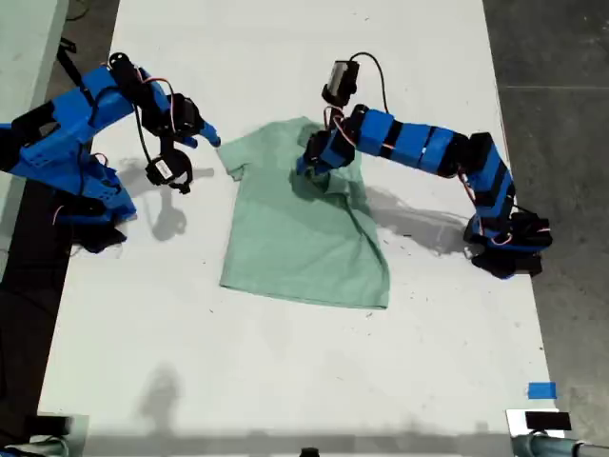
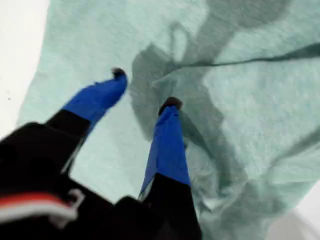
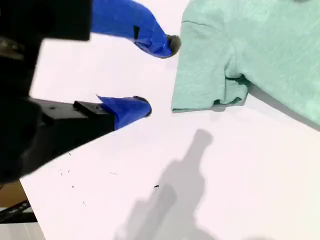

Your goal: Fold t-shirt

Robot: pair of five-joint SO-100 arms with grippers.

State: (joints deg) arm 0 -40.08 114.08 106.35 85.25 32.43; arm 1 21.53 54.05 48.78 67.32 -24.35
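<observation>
The pale mint-green t-shirt lies on the white table, partly folded, with rumpled cloth near its collar end. My first gripper hangs open just over that rumpled part; in the first wrist view its fingers are spread above the creased t-shirt, and my first gripper holds nothing. My second gripper is open over bare table, beside the short sleeve at the exterior view's left. In the second wrist view my second gripper sits a little apart from the sleeve.
The first arm's base stands at the exterior view's right, the second arm's base at its left. A blue tape patch and a black object lie near the table's front corner at the exterior view's right. Dark floor borders both sides.
</observation>
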